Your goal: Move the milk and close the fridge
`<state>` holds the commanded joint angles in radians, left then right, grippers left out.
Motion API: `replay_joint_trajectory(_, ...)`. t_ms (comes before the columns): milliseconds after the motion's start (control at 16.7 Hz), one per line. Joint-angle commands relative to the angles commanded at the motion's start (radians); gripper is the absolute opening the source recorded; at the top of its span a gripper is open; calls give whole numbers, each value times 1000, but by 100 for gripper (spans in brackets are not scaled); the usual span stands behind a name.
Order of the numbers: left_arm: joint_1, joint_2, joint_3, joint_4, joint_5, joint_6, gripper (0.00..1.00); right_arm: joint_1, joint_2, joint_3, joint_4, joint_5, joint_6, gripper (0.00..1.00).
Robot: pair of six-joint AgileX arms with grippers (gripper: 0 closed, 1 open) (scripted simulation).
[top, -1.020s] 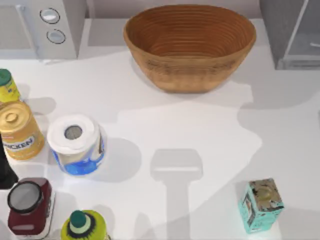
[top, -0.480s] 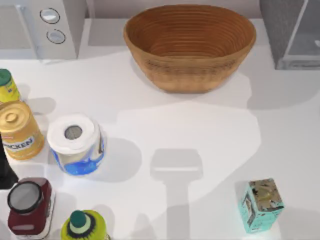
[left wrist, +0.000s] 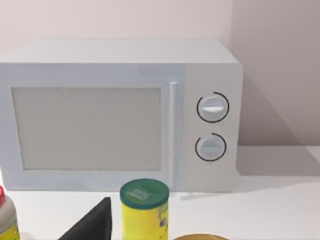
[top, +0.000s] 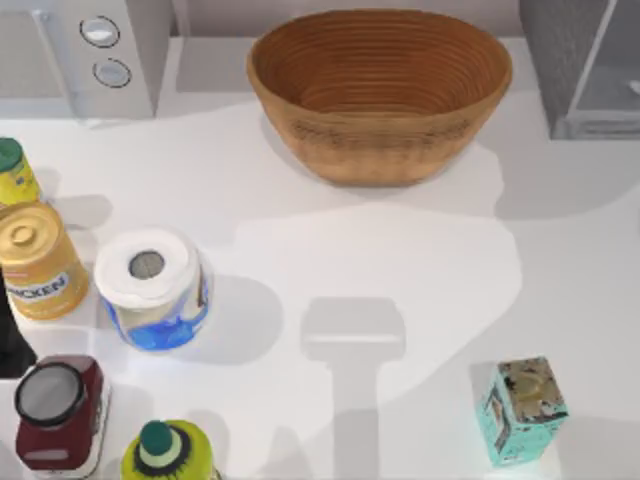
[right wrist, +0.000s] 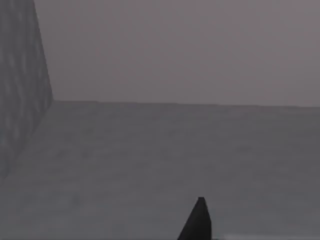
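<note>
While where the milk stands I cannot tell, the fridge (top: 575, 65) sits at the far right corner of the table (top: 400, 260), its speckled side turned toward the wicker basket (top: 380, 95); whether its door is open or closed I cannot make out from above. In the right wrist view the same speckled wall rises close beside the right gripper (right wrist: 198, 224), with flat grey surface running ahead of it to a plain back wall; a single dark fingertip shows, so I cannot tell whether it is released, clenched or grasping anything. I judge the step in hand to be the fridge end of the task, with the right arm working up against the cabinet.

The left gripper (left wrist: 90, 225) looks parked; the microwave (left wrist: 120, 110) stands well ahead of it and a yellow bottle (left wrist: 144, 207) just beside its tip; its state I cannot tell either. The teal carton (top: 522, 410) and the toilet roll (top: 150, 285) lie untouched.

The next move likely calls for getting the right gripper behind the door's free edge, then pushing steadily along its swing; a glancing contact could slip off the panel.
</note>
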<state>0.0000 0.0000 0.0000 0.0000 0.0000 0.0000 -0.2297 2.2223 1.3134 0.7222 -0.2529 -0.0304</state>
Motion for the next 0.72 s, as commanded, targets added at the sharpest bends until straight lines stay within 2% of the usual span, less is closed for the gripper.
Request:
replay_joint_trajectory(660,0,0,0,0,0,0,100,0,0,0,0,0,0,98)
replay_joint_trajectory(720,0,0,0,0,0,0,100,0,0,0,0,0,0,100)
